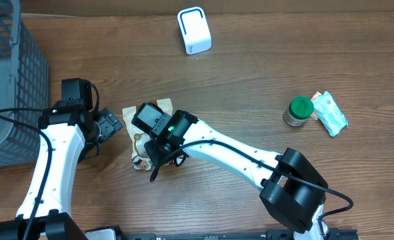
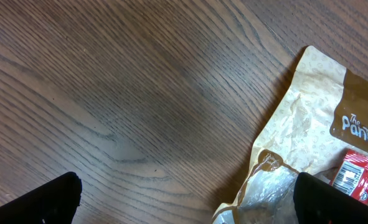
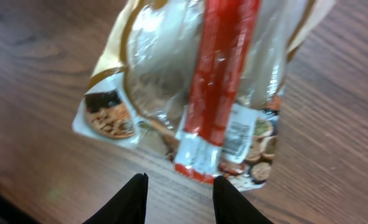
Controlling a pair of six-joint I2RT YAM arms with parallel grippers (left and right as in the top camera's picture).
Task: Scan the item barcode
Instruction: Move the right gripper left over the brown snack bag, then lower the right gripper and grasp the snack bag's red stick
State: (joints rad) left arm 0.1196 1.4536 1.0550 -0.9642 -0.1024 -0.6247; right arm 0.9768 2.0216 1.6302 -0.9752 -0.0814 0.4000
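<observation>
Right end effector: the right wrist view shows its fingers partly open with a narrow gap. Bare bench is seen through the gap and nothing is seen clamped. The snack bag lies flat just ahead of the fingertips. A red stick packet runs along the bag, its near end just in front of the gap. Whether the tips touch it cannot be told.

Left end effector: the left wrist view shows its fingers spread wide at the lower frame corners, with nothing held. The bag's printed top lies ahead and to the right of this end effector. A red label bearing a barcode is seen by the right-hand finger. A barcode is also seen in the right wrist view, though there the print is blurred.

In the overhead view the bag is largely covered by the right wrist, and neither pair of fingertips can be made out. Only this view shows the following:
- The white scanner stands well apart from both end effectors.
- A grey basket stands behind the left arm.
- A green-lidded jar and a teal packet lie side by side, well apart from the right end effector.
</observation>
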